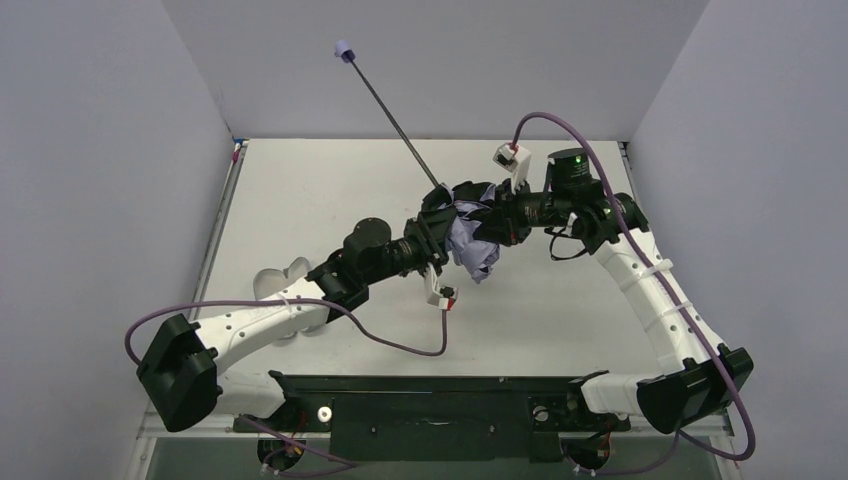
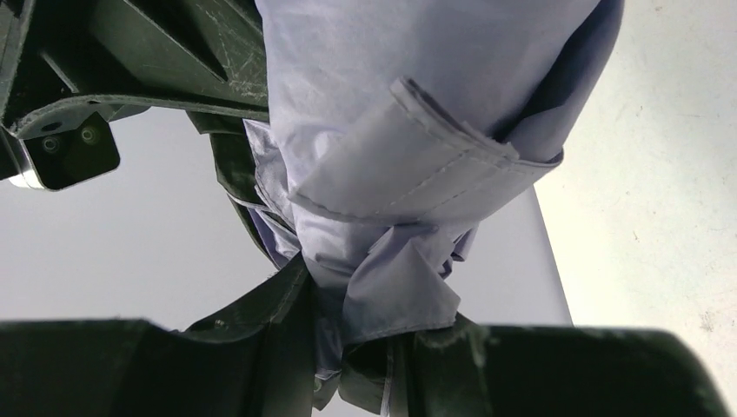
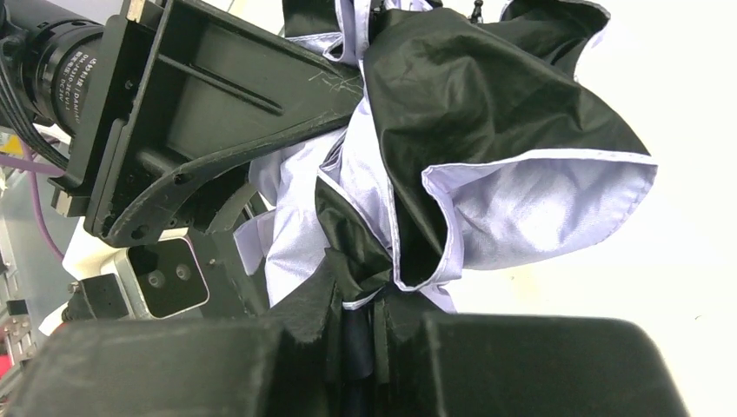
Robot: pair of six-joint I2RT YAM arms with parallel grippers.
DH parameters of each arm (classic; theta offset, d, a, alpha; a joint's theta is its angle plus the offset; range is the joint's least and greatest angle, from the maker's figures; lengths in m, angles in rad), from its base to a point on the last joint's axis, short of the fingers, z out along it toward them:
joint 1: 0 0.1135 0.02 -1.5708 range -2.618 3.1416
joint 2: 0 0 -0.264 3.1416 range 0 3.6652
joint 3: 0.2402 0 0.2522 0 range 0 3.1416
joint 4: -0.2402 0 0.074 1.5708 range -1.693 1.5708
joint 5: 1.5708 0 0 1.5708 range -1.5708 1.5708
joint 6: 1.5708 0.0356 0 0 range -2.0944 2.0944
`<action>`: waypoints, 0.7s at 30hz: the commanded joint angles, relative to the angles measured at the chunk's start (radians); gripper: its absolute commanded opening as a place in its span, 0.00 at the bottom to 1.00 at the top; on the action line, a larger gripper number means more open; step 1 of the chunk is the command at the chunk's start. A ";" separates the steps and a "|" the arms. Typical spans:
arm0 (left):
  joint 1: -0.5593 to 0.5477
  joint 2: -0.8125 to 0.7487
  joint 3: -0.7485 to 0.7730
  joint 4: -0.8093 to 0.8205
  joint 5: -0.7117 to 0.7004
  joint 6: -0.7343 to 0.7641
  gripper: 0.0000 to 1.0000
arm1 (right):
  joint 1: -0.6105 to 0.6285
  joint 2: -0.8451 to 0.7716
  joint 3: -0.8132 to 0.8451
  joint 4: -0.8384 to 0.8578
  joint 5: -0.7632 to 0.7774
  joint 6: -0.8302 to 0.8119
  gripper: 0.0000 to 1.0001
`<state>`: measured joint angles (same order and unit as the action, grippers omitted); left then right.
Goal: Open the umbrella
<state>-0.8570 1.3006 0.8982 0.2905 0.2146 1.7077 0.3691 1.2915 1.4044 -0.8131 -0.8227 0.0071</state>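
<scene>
Left claw (image 2: 374, 356): clamps the umbrella's (image 1: 476, 250) bundled canopy, steadying it above the surface (image 1: 300, 200); right claw (image 3: 365, 334): pinches shut on a fabric fold, probably to spread it.

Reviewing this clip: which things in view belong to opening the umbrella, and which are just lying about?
In the job: pale lavender folding umbrella with thin black shaft; left claw and right claw, both shut on its fabric.
Lying about: small flat whitish pouch on the white table.
</scene>
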 commanded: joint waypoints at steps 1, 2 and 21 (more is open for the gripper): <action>0.021 -0.032 0.031 0.296 -0.062 -0.063 0.02 | 0.020 -0.018 0.002 -0.057 -0.078 -0.023 0.00; 0.022 -0.035 0.019 0.297 -0.070 -0.065 0.08 | 0.009 -0.022 0.004 -0.037 -0.076 -0.013 0.00; 0.315 -0.238 0.032 -0.319 0.021 -0.944 0.97 | -0.117 -0.105 -0.110 0.530 -0.013 0.368 0.00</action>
<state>-0.6212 1.0702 0.8646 0.1776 0.1368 1.1522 0.2546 1.2289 1.2976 -0.4637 -0.8192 0.3321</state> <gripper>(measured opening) 0.964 0.058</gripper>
